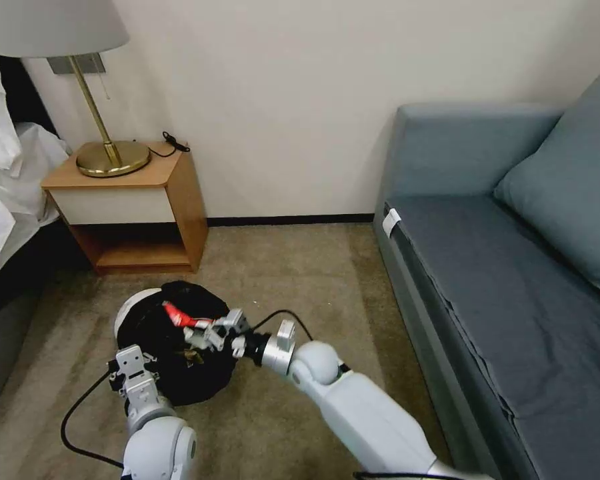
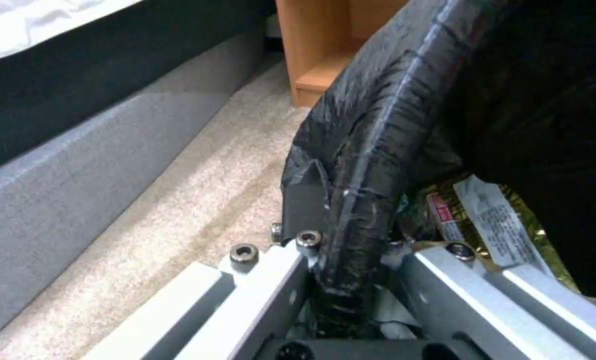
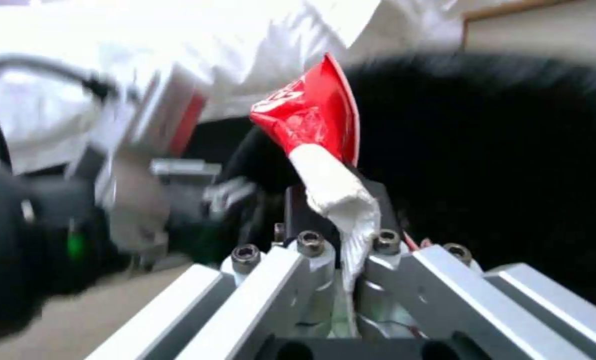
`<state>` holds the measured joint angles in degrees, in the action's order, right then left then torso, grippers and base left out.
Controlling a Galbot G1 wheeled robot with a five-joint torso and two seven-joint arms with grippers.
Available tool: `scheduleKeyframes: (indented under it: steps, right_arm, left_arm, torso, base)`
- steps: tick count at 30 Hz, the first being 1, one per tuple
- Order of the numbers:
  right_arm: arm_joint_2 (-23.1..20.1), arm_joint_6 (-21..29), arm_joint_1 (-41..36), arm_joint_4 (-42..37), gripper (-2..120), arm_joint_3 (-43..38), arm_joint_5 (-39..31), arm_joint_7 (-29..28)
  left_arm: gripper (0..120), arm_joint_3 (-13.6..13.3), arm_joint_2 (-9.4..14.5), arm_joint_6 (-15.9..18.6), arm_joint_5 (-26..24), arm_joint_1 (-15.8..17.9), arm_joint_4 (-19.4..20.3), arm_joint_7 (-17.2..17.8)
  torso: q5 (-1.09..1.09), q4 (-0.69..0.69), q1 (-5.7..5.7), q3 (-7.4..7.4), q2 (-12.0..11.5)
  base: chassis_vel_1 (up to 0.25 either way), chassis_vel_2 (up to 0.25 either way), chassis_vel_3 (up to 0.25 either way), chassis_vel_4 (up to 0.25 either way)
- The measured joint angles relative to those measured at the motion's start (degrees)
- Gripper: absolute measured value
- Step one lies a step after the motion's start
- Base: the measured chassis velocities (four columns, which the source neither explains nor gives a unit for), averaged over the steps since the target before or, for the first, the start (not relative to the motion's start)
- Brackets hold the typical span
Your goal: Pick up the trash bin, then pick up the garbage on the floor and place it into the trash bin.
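The trash bin (image 1: 135,308) is a white round bin lined with a black bag, low in the head view on the carpet side left of centre. My left gripper (image 1: 131,361) is shut on its bag-covered rim (image 2: 361,200). A gold-and-black snack wrapper (image 2: 505,215) lies inside the bin. My right gripper (image 1: 195,332) reaches in from the right over the bin's opening, shut on a crumpled red-and-white wrapper (image 1: 175,313). In the right wrist view that wrapper (image 3: 311,120) sticks up from between the fingers (image 3: 311,250), with the black bag (image 3: 511,160) behind it.
A wooden nightstand (image 1: 140,200) with a brass lamp (image 1: 110,157) stands against the wall beyond the bin. A bed (image 1: 7,200) runs along the left and a blue-grey sofa (image 1: 513,267) along the right. Open carpet (image 1: 300,273) lies between them.
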<state>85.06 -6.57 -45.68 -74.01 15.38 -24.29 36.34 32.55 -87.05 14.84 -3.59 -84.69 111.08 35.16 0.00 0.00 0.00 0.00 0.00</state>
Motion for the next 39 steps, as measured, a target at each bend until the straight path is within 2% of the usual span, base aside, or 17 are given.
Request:
scheduleKeyframes:
  steps: [8, 13, 17, 19, 22, 25, 26, 28, 29, 32, 33, 35, 36, 39]
  right_arm:
    - [3.7, -1.6, 1.5, 7.6, 0, 0.5, 4.2, -2.5]
    - [4.8, -2.1, 2.5, 10.0, 20, 0.4, 6.1, -5.3]
    - [4.8, -2.2, 2.4, 10.3, 29, 0.2, 7.3, -5.6]
    - [4.7, -2.7, 2.0, 11.0, 40, -0.1, 9.5, -6.0]
    - [4.6, -3.1, 1.8, 11.2, 47, -0.4, 10.6, -6.1]
    - [3.7, -3.3, 1.1, 10.5, 60, -0.9, 11.0, -6.6]
    - [3.7, -3.3, 1.1, 10.5, 60, -0.9, 11.0, -6.6]
    - [2.7, -3.4, 0.7, 9.0, 74, -2.1, 11.1, -7.2]
    - [2.7, -3.4, 0.7, 9.0, 74, -2.1, 11.1, -7.2]
    - [1.5, -3.5, 0.2, 6.6, 88, -4.5, 11.4, -7.7]
    - [1.5, -3.5, 0.2, 6.6, 88, -4.5, 11.4, -7.7]
    - [1.0, -3.2, -0.1, 5.4, 98, -5.8, 11.0, -7.9]
    - [1.0, -3.2, -0.1, 5.4, 98, -5.8, 11.0, -7.9]
    - [0.4, -3.0, -0.4, 5.1, 100, -6.1, 10.9, -7.9]
  left_arm:
    - [0, -0.3, 0.0, 0.0, -0.1, -1.1, 1.1, 0.0]
    - [0, 0.2, 0.1, -0.3, -0.5, -1.4, 1.1, 0.0]
    - [0, 0.3, 0.1, -0.3, -0.7, -1.4, 1.1, 0.0]
    - [0, 0.3, 0.1, -0.4, -0.8, -1.5, 1.0, 0.0]
    - [0, 0.2, 0.1, -0.4, -0.9, -1.5, 0.9, 0.0]
    - [0, 0.3, 0.1, -0.4, -1.4, -1.4, 0.8, 0.3]
    - [0, 0.3, 0.1, -0.4, -1.4, -1.4, 0.8, 0.3]
    - [0, 0.5, 0.2, -0.2, -2.6, -1.2, 0.7, 0.7]
    - [0, 0.5, 0.2, -0.2, -2.6, -1.2, 0.7, 0.7]
    - [0, 1.2, 0.3, 0.6, -5.9, -1.0, 0.6, 1.9]
    - [0, 1.2, 0.3, 0.6, -5.9, -1.0, 0.6, 1.9]
    - [0, 1.7, 0.3, 1.3, -9.3, -0.9, 0.6, 2.8]
    - [0, 1.7, 0.3, 1.3, -9.3, -0.9, 0.6, 2.8]
    - [0, 2.9, 0.0, 2.2, -13.8, -0.7, 0.8, 4.0]
  torso:
    - [0.00, 0.00, 0.00, 0.00, 0.0]
    - [0.00, 0.00, 0.00, 0.00, 0.0]
    - [0.00, 0.00, 0.00, 0.00, 0.0]
    - [0.00, 0.00, 0.00, 0.00, 0.0]
    - [0.00, 0.00, 0.00, 0.00, 0.0]
    - [0.00, 0.00, 0.00, 0.00, 0.0]
    - [0.00, 0.00, 0.00, 0.00, 0.0]
    - [0.01, 0.00, 0.00, 0.00, 0.0]
    - [0.01, 0.00, 0.00, 0.00, 0.0]
    - [0.00, 0.00, 0.00, 0.00, 0.0]
    - [0.00, 0.00, 0.00, 0.00, 0.0]
    - [0.01, -0.01, 0.00, 0.00, 0.0]
    - [0.01, -0.01, 0.00, 0.00, 0.0]
    - [0.01, 0.00, 0.00, 0.00, 0.0]
  base:
    - [0.000, 0.000, 0.000, 0.000]
    - [0.000, 0.000, 0.000, 0.000]
    - [0.000, 0.000, 0.000, 0.000]
    - [0.000, 0.000, 0.000, 0.000]
    - [0.000, 0.000, 0.000, 0.000]
    - [0.000, 0.000, 0.000, 0.000]
    - [0.000, 0.000, 0.000, 0.000]
    - [0.000, 0.000, 0.000, 0.000]
    - [0.000, 0.000, 0.000, 0.000]
    - [0.000, 0.000, 0.000, 0.000]
    - [0.000, 0.000, 0.000, 0.000]
    - [0.000, 0.000, 0.000, 0.000]
    - [0.000, 0.000, 0.000, 0.000]
    - [0.000, 0.000, 0.000, 0.000]
